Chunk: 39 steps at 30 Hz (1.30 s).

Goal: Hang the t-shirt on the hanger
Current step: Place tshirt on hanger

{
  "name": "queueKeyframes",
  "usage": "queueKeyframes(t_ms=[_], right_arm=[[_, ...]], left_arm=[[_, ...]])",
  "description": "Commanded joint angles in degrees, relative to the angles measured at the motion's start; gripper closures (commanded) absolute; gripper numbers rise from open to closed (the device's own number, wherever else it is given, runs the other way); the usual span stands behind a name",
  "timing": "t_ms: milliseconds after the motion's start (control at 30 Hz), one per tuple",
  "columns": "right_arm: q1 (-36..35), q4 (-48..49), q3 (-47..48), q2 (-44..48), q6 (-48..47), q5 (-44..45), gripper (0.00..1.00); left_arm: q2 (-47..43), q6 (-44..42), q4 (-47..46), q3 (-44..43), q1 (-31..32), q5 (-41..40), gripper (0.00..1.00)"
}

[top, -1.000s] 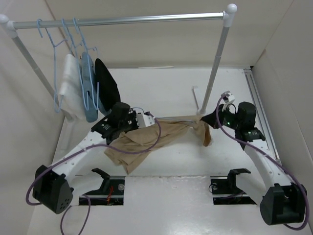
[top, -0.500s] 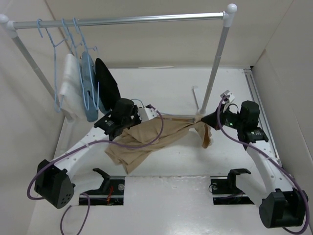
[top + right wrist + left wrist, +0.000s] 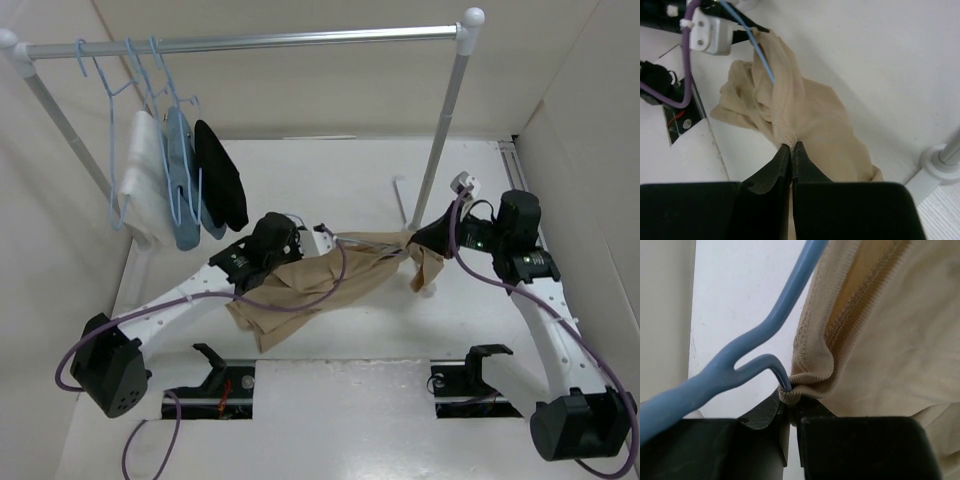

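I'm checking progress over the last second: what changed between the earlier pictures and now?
The left gripper moved rightward, taking the t-shirt with it, and its arm no longer covers the black garment. The right gripper rose while its arm swung right. Both stayed shut on the t-shirt, with the hanger at the left one. The rack is unchanged.

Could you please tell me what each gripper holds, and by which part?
Left gripper pinches the t-shirt by its ribbed neckband; right gripper pinches its stitched seam.
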<state>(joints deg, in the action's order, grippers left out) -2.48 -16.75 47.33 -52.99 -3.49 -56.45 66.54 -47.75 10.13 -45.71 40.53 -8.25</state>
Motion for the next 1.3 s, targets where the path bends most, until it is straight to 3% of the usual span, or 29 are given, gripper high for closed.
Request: queueKeyframes(t_ms=[0, 33, 100, 133, 167, 300, 367, 633, 867, 1067, 1267], right_arm=[[-2.1, -0.1, 5.0, -0.2, -2.7, -5.7, 1.00], [-2.6, -1.5, 5.1, -0.2, -3.8, -6.7, 1.00], [-3.3, -4.3, 7.2, -0.2, -5.8, -5.1, 1.00], [-3.3, -8.4, 7.9, -0.2, -7.7, -2.7, 1.00], [-3.3, -10.7, 8.6, -0.2, -8.6, 5.0, 1.00], [1.3, -14.6, 8.4, -2.1, -9.4, 12.2, 1.00], [3.3, -14.6, 7.9, -3.8, -9.4, 11.4, 1.00], [3.9, -10.2, 7.9, -3.4, -8.1, 1.0, 1.00], [3.9, -9.7, 9.4, -2.9, -7.1, -5.8, 1.00], [3.9, -11.7, 10.5, -2.9, -6.0, -2.1, 1.00], [3.9, -12.3, 11.8, -4.2, -6.0, -5.3, 1.00]], left_arm=[[2.0, 3.0, 2.0, -3.8, -0.6, -3.5, 1.00], [2.6, 4.7, 3.0, -5.0, -1.2, -2.3, 1.00], [2.6, 9.8, 6.0, -9.6, -5.8, 7.6, 1.00], [2.6, 11.3, 6.0, -10.7, -7.4, 10.9, 1.00], [1.8, 12.3, 6.8, -11.4, -8.9, 16.5, 1.00], [-3.4, 8.6, 5.5, -8.2, -10.5, 20.8, 1.00], [-5.2, 7.3, 4.0, -5.4, -10.5, 20.8, 1.00], [-2.7, 3.6, 2.1, -4.3, -10.5, 7.9, 1.00], [-2.1, 0.4, -0.5, -3.1, -9.3, 3.8, 1.00], [-4.5, -2.3, -2.1, -0.7, -8.8, 5.3, 1.00], [-7.0, -3.9, -7.8, 3.3, -8.8, -1.1, 1.00]])
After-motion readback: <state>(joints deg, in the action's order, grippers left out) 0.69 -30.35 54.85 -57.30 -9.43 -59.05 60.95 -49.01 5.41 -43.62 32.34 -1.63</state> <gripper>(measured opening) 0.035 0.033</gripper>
